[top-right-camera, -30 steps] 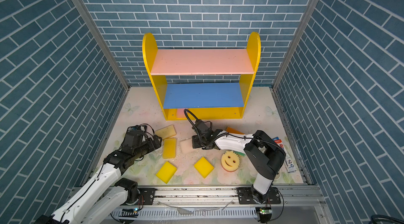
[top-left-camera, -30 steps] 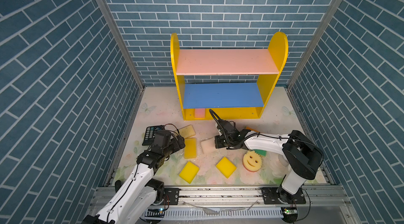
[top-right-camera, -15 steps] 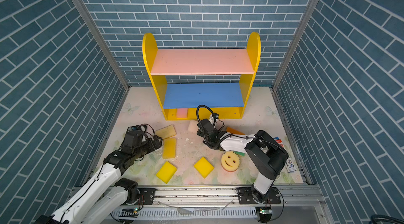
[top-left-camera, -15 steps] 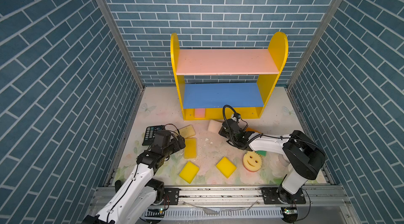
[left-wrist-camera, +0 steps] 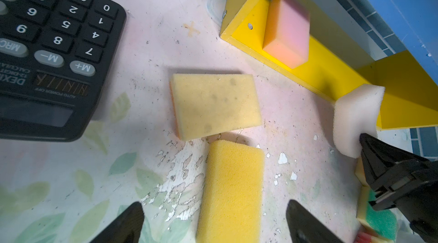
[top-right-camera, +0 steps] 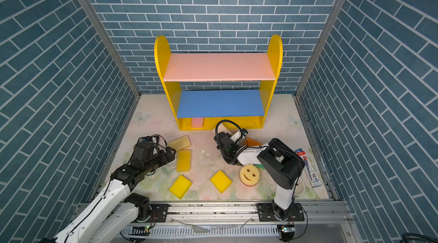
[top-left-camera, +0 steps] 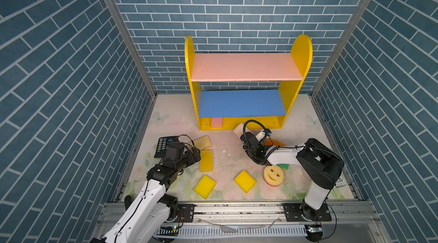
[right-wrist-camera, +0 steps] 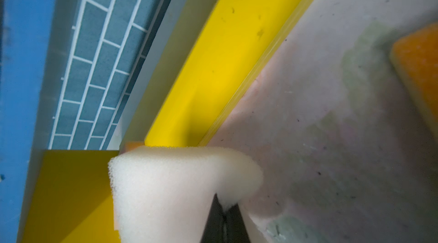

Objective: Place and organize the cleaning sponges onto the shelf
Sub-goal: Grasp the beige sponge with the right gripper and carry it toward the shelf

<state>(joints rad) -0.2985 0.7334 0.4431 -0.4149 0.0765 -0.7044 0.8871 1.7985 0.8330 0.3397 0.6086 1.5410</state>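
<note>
The shelf (top-left-camera: pixel 246 67) (top-right-camera: pixel 219 67) stands at the back, with a pink sponge (top-left-camera: pixel 216 122) (left-wrist-camera: pixel 286 33) on its yellow base. My right gripper (top-left-camera: pixel 243 133) (right-wrist-camera: pixel 224 202) is shut on a whitish sponge (top-left-camera: pixel 239 128) (top-right-camera: pixel 222 130) (right-wrist-camera: pixel 170 182), held at the base's front edge. My left gripper (top-left-camera: pixel 198 154) (left-wrist-camera: pixel 214 206) is open, its fingers astride a yellow sponge (top-left-camera: pixel 206 160) (left-wrist-camera: pixel 233 189) on the floor. A tan sponge (top-left-camera: pixel 202 142), two yellow squares (top-left-camera: pixel 205 186) (top-left-camera: pixel 245 181), a smiley sponge (top-left-camera: pixel 273 175), an orange sponge (top-left-camera: pixel 276 142) and a green one (top-left-camera: pixel 284 166) also lie there.
A black calculator (top-left-camera: pixel 163 144) (left-wrist-camera: pixel 47 40) lies beside my left gripper near the left wall. A pen packet (top-right-camera: pixel 308 166) and a white cup (top-right-camera: pixel 299 187) sit at the right, behind my right arm's base. Brick walls close in three sides.
My right gripper has carried the whitish sponge from the middle of the floor back to the shelf's base. The left arm has not moved.
</note>
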